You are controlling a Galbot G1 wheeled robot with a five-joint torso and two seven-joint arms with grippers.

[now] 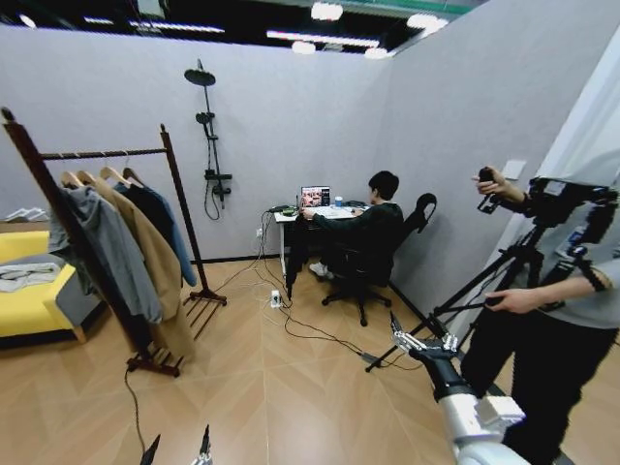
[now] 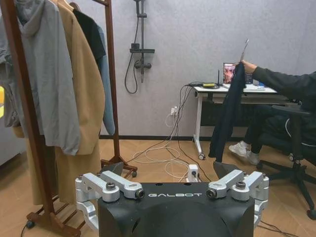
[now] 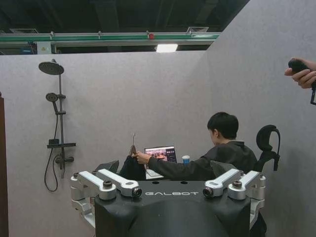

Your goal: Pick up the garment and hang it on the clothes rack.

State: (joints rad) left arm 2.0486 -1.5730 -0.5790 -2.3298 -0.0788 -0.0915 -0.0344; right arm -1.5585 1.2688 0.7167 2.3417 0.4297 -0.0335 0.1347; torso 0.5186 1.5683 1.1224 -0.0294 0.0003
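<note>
Nearest us, our left gripper (image 2: 173, 170) hangs low with fingers spread and empty, and our right gripper (image 3: 168, 165) (raised higher) is spread too. Beyond stands the clothes rack (image 2: 27, 123); at the far desk (image 2: 232, 91), a seated person's hand (image 2: 248, 65) holds up the garment (image 2: 226, 116).

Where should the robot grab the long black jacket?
Probably at the hanger's top, under the metal hook, coming from the front. A seated person's hand holds the long black jacket up beside the desk, so it hangs straight down.
</note>
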